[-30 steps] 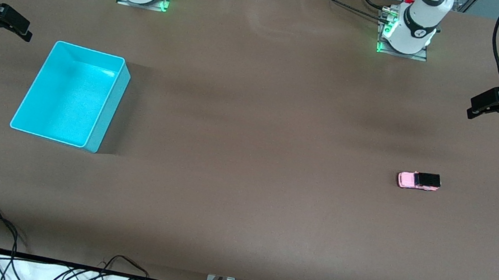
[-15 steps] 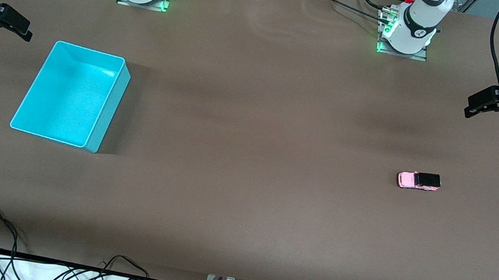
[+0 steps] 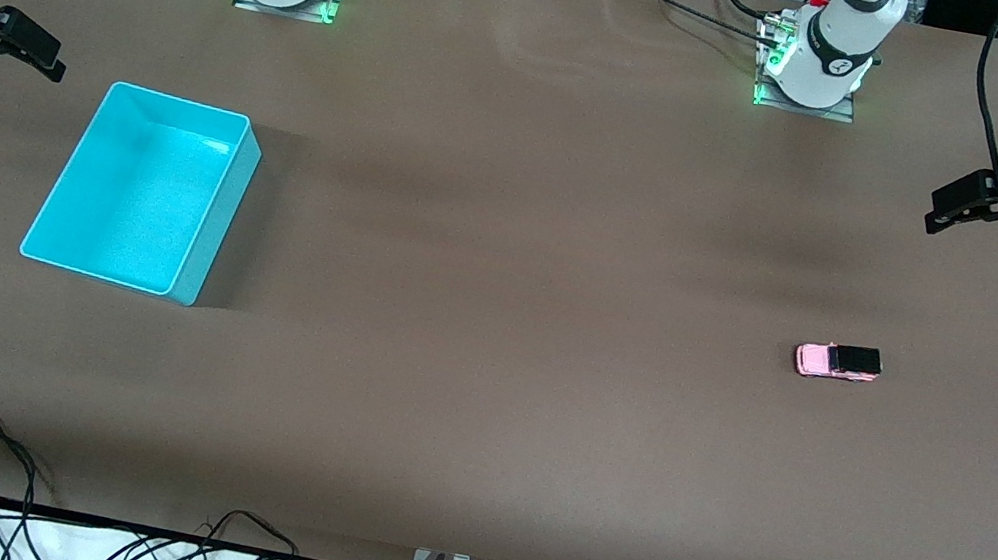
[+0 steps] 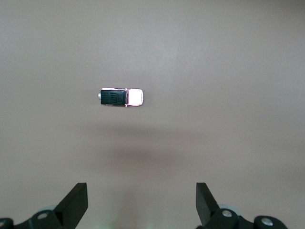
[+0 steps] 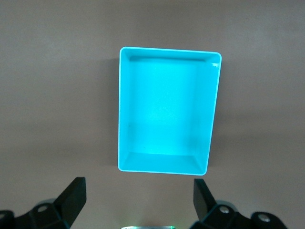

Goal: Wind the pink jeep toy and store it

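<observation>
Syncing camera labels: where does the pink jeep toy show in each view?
Front view: pink jeep toy on the bare table, toward the left arm's end.
Left wrist view: jeep above the open left gripper, apart from it.
Right wrist view: not in it; only the turquoise bin.
Shared landmark: the jeep's black roof.

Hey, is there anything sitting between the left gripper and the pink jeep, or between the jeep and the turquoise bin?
Nothing visible. The left gripper hangs with jaws open over bare table toward the left arm's end, and the pink jeep toy stands alone. Only bare table lies between it and the empty turquoise bin.
</observation>
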